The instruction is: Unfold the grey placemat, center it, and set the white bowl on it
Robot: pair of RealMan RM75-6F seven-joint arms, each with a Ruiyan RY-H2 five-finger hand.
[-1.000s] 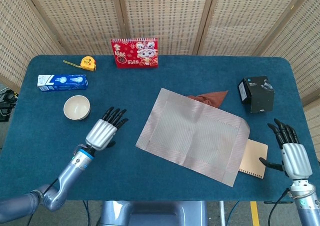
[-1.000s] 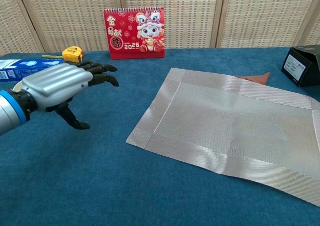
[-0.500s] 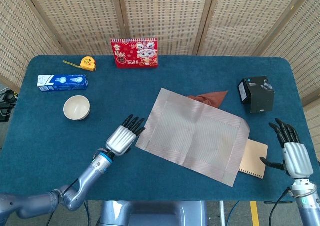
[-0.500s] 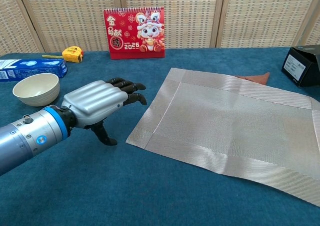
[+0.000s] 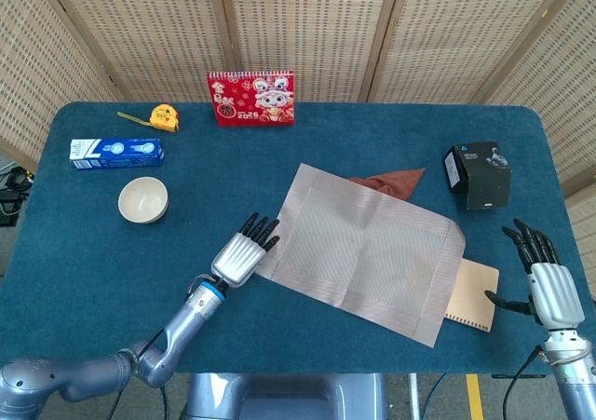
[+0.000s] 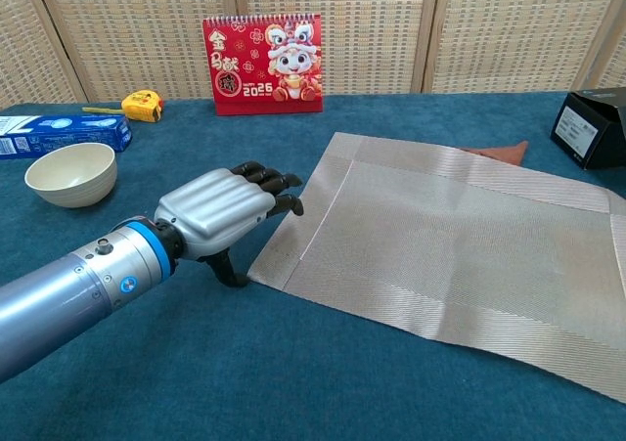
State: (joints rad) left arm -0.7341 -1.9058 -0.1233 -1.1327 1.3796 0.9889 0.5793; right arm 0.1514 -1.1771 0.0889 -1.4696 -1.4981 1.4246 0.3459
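**Layout of the table around the two hands**

The placemat (image 5: 363,248) is spread flat just right of the left hand (image 5: 240,255), whose fingertips (image 6: 290,203) are found at its near-left edge. The bowl (image 5: 142,199) is placed left of and behind that hand, well apart from the placemat. A box (image 5: 116,152) lies behind the bowl, a tape measure (image 5: 160,115) further back, and a calendar (image 5: 250,97) is stood at the rear edge. A notebook (image 5: 471,295) is tucked under the placemat's right corner, just left of the right hand (image 5: 547,285). A black box (image 5: 478,174) is set behind that hand. A cloth (image 5: 392,181) is partly covered by the placemat's rear edge.
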